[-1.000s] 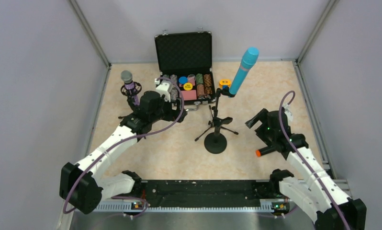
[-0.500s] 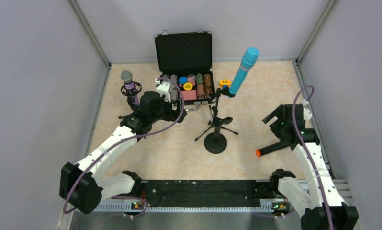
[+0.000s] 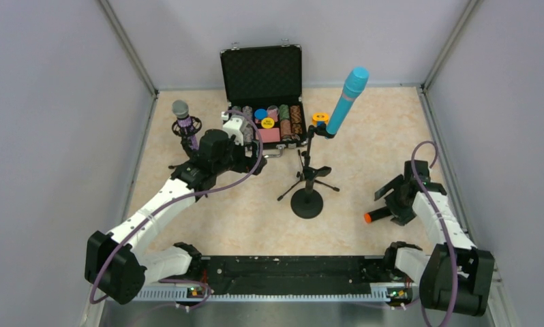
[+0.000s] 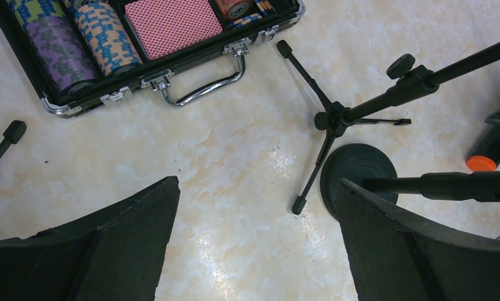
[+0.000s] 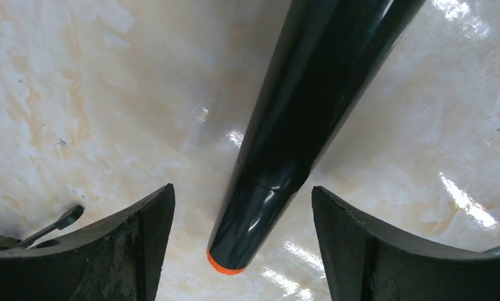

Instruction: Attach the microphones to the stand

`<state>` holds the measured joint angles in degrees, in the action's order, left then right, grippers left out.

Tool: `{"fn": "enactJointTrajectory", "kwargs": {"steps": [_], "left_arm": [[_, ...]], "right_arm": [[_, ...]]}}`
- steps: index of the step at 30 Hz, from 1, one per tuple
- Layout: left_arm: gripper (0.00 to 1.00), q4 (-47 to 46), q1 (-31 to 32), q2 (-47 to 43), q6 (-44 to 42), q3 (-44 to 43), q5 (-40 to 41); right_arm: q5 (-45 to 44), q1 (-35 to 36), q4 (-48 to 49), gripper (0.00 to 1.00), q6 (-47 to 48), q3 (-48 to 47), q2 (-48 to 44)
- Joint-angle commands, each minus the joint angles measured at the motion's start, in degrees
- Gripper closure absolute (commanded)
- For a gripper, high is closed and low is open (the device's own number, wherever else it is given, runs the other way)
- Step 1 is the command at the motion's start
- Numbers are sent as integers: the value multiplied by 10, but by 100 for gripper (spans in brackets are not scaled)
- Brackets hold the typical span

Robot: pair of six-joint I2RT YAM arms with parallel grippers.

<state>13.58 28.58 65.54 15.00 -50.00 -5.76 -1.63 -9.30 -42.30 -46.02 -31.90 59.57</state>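
Black microphone (image 3: pixel 384 213) lies flat on table (image 3: pixel 255 218), orange end toward stand (image 3: pixel 307 199). Right gripper (image 5: pixel 241 194) straddles it, jaws apart, clear of both sides, long axis running between fingers. Left gripper (image 4: pixel 257 238) spread, empty, farther off.

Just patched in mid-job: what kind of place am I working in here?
Most likely a lab robot test cell, not a stage: plain grey wall panels box in a marbled tabletop, a mounting rail runs along its near edge, and the poker-chip case looks like a prop.
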Motion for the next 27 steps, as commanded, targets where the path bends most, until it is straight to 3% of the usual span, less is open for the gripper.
{"fn": "enactJointTrajectory", "kwargs": {"steps": [1, 10, 14, 18, 20, 22, 27], "left_arm": [[1, -15, 1, -14, -6, -1, -6], [1, 6, 2, -26, -9, -9, 1], [1, 10, 2, -39, -4, -9, 0], [1, 14, 1, -52, 1, -9, 3], [1, 15, 1, -56, 6, -7, 3], [1, 15, 1, -59, 13, -3, 3], [1, 0, 1, -61, 65, 15, -13]], "right_arm": [[-7, -8, 53, 23, 17, 7, 25], [3, -9, 135, 41, 34, 20, 117], [14, -9, 158, 65, 49, 20, 136], [64, -9, 195, 79, 76, 29, 146], [85, -9, 212, 96, 86, 34, 147], [110, -9, 225, 100, 95, 36, 146], [153, -9, 241, 100, 110, 43, 126]]}}
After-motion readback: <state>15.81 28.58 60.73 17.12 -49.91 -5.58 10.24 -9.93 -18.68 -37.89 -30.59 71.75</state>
